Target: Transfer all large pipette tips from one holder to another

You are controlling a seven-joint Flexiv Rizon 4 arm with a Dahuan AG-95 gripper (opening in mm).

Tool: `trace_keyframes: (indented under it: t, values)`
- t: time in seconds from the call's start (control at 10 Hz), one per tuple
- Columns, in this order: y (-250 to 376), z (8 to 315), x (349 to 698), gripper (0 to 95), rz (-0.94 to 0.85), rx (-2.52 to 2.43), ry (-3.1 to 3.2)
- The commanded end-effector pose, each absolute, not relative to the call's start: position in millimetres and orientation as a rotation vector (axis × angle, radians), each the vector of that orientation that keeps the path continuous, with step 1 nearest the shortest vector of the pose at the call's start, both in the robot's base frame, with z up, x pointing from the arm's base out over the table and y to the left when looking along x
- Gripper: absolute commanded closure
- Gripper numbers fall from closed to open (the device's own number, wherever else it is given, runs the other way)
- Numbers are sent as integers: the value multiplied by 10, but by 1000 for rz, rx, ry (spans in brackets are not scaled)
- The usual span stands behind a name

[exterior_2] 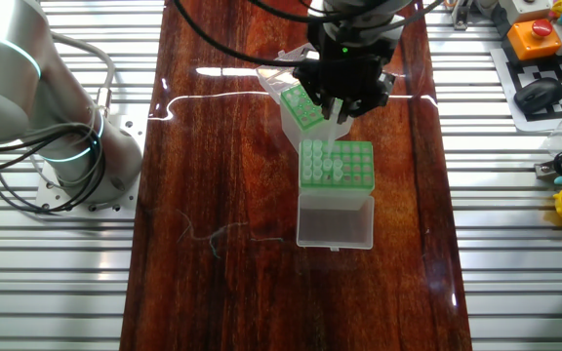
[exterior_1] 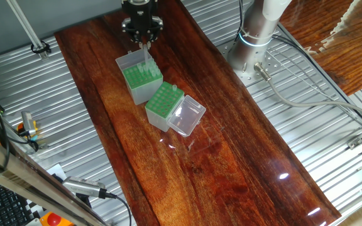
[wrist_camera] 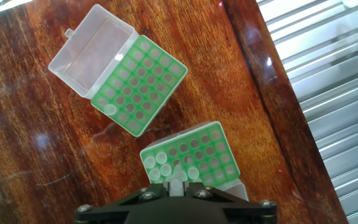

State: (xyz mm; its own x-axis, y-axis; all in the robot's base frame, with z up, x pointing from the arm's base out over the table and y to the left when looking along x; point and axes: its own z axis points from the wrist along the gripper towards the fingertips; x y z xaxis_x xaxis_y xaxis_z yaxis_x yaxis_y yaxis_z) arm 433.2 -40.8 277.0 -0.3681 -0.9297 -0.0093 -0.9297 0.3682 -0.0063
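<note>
The long wooden table (exterior_1: 187, 144) carries two green-topped boxes near its middle. The grey box (exterior_1: 141, 76) sits toward the far end with its whitish lid open; just beside it the clear-lidded box (exterior_1: 164, 105) has its tray lid folded open above the wood. The claw (wrist_camera: 176, 185) hangs over the grey box, fingers pinched on one pipette tip (wrist_camera: 176, 177). A few tips (wrist_camera: 158, 165) stand in that rack's corner, and one (wrist_camera: 110, 109) remains in the other box.
</note>
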Motion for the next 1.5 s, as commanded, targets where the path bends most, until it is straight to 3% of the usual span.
trace_keyframes:
  t: [0.1, 1.5]
  values:
    - [-411, 2754, 4329, 950, 8, -1757, 2586]
    - [-442, 2380, 4303, 950, -20, -1788, 2512]
